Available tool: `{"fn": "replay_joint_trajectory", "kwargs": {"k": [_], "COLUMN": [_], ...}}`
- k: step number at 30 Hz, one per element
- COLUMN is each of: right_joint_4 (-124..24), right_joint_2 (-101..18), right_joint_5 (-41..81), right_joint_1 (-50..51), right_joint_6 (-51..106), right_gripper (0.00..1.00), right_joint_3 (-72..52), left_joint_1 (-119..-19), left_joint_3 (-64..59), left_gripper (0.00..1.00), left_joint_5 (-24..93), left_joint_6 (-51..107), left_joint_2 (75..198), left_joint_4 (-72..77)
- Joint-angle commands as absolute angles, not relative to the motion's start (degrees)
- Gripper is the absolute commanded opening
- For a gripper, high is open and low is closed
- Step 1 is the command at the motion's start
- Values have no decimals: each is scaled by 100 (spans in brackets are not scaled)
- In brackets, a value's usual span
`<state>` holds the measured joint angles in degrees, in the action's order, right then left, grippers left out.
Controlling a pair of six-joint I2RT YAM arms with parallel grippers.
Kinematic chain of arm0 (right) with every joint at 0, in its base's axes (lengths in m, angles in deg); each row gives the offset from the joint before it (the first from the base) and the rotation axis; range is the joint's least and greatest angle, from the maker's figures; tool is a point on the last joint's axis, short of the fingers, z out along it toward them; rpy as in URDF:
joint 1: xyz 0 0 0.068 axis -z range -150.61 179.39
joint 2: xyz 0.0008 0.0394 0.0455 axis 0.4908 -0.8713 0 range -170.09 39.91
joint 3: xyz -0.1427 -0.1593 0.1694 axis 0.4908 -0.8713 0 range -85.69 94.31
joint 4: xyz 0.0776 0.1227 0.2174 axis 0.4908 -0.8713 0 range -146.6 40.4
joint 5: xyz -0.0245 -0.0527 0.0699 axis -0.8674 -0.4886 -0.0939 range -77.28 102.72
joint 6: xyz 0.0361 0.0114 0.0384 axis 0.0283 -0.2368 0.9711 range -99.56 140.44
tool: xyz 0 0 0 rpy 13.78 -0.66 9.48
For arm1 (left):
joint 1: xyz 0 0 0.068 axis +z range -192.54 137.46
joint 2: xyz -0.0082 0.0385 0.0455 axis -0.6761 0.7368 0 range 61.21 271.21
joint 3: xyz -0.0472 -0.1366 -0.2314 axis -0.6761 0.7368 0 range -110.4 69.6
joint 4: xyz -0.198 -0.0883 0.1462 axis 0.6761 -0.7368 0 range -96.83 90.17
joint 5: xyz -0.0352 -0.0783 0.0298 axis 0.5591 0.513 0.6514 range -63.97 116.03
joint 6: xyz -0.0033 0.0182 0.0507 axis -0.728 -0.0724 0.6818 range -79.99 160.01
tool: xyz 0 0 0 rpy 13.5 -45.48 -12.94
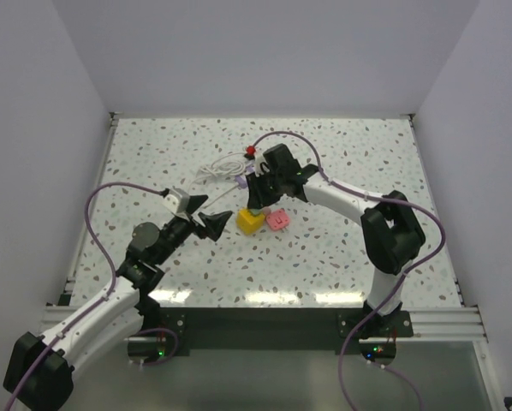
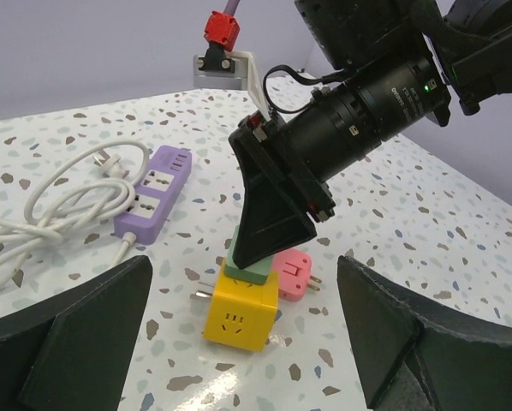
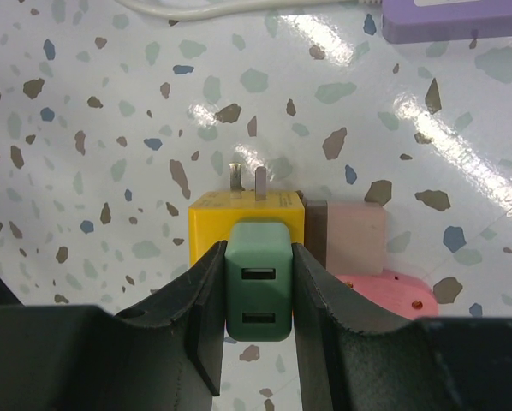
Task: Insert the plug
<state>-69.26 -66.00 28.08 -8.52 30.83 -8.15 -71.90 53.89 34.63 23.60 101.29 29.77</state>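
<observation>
Left claw [image 1: 217,220]: jaws spread wide, nothing between them, hovering well above the table [image 1: 342,257] and facing the group of adapters
Right claw [image 3: 258,257]: reaching down from above, both fingers [image 3: 200,317] pressed flat on the sides of the green plug [image 3: 257,295], gripping it
Green plug: small block with two slots on its upper face, resting on top of the yellow cube [image 2: 239,318]; how deep it sits in the cube cannot be told
Yellow cube: on the table, socket holes on one side face, two metal prongs sticking out sideways
Pink adapter [image 2: 292,276]: just beside the yellow cube, prongs pointing away from it
Purple power strip [image 2: 153,193]: farther back, lying flat, well apart from the cube
White cord [image 2: 59,201]: loosely coiled beside the strip
</observation>
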Motion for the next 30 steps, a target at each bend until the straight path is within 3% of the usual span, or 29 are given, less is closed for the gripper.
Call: {"fn": "replay_joint_trajectory", "kwargs": {"k": [1,17,30], "right_joint_4": [-7439,-6877,-5533], "right_joint_2": [-6706,-5942,-5590], "right_joint_5": [3276,3751,3944], "right_joint_1": [-902,-814,-620], "right_joint_6": [3283,4003,5023], "right_gripper": [0,0,0], "right_joint_3": [-906,-808,-1572], "left_joint_1": [-7172,-7172,-7172], "left_joint_3": [5457,5492,5492], "left_gripper": [95,95,95], "left_joint_5": [3692,3728,3728], "left_joint_6": [2577,2542,2498], "left_joint_2": [10191,10112,9989], "left_joint_4": [3444,3497,3400]}}
